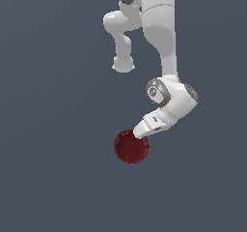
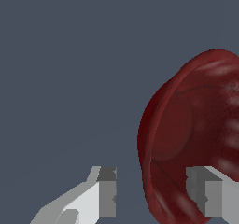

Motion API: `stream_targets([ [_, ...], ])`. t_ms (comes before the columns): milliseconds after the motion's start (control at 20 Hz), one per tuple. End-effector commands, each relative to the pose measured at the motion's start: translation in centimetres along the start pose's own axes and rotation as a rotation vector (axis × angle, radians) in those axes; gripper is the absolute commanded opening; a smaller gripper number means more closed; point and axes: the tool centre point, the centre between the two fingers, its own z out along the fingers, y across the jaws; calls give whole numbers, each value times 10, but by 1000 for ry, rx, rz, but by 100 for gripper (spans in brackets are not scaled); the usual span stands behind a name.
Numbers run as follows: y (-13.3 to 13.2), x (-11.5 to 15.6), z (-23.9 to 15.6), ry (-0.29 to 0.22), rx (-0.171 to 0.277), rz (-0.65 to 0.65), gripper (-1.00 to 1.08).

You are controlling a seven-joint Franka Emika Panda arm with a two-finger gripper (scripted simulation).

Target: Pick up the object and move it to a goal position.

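Observation:
The dark red bowl [image 1: 130,148] with a scalloped rim lies on the grey floor in the exterior view. The white gripper [image 1: 138,135] comes down at a slant over the bowl's rim on the exterior view's right. In the wrist view the bowl [image 2: 186,134] fills one side of the picture. The gripper [image 2: 151,192] straddles its rim: one finger [image 2: 108,192] is outside the bowl with a gap to the wall, the other finger [image 2: 205,192] is inside. The jaws stand open.
Plain grey floor [image 1: 48,178] lies all around the bowl. The white arm's links [image 1: 161,37] rise above and behind the gripper. No goal marker shows.

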Motion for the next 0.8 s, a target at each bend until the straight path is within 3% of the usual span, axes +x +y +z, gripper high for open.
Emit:
stream_targets([
  [0,-1,1,1,1,-10,-7,28],
  [700,-1,1,31,1,-10,-8,28],
  [750,-1,1,31,1,-10,-8,-100],
])
